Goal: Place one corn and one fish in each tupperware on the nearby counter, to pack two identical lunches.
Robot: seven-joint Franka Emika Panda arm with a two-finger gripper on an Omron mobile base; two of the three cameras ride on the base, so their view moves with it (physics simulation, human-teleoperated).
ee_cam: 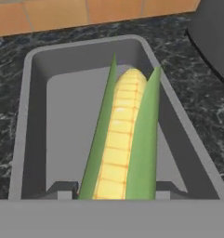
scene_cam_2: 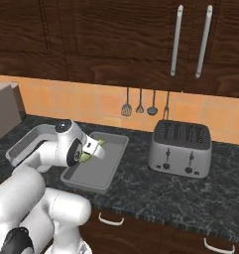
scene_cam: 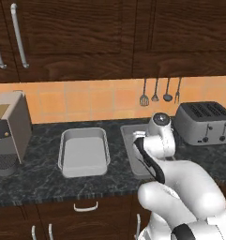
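Black counter (scene_cam_2: 190, 193) — end effector (ee_cam: 112, 195) clamped on corn (ee_cam: 120, 139) (over tupperware (ee_cam: 34, 121)).

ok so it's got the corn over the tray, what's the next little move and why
Probably lower a touch and open the pincer to release. The corn is held over the bare floor of the right tupperware, inside its rim, seemingly not yet resting on it. The left tupperware also looks bare, so this seems to be the first item packed.
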